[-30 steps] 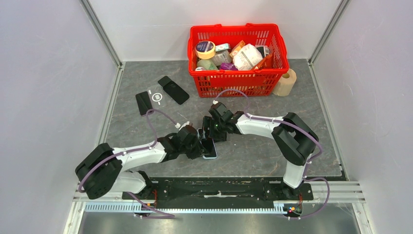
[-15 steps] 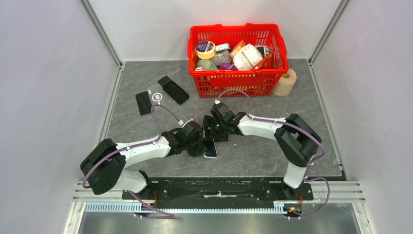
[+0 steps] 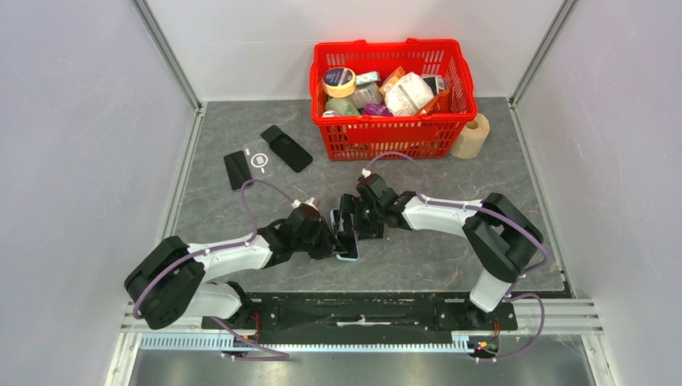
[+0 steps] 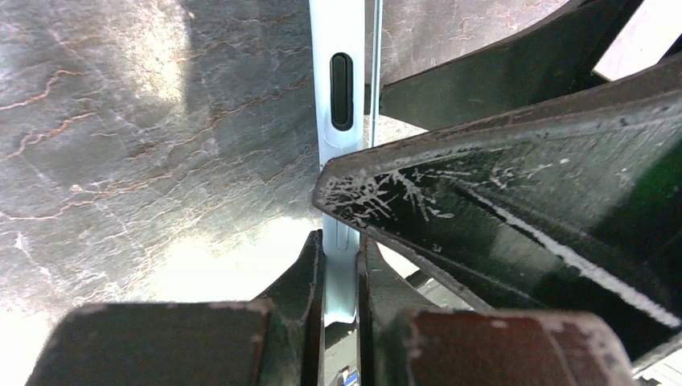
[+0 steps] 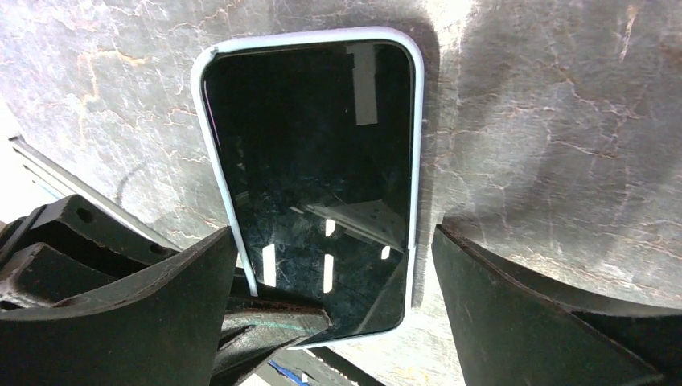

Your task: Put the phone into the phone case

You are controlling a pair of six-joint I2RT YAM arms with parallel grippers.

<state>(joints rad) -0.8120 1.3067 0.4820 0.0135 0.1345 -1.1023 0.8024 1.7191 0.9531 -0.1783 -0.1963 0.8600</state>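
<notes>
Pale-blue phone case [image 4: 336, 48], phone [image 5: 322, 177] inside, pinched edgewise by left fingers [image 4: 306, 281]; right fingers [image 5: 523, 305] spread wide at 3 o'clock. We judge seating near-complete: next, press corners flush.

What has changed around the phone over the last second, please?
The right gripper has opened wider around the phone, and its arm has shifted slightly to the right. The left gripper stays clamped on the phone's edge, roughly where it was. The red basket has not moved.
</notes>
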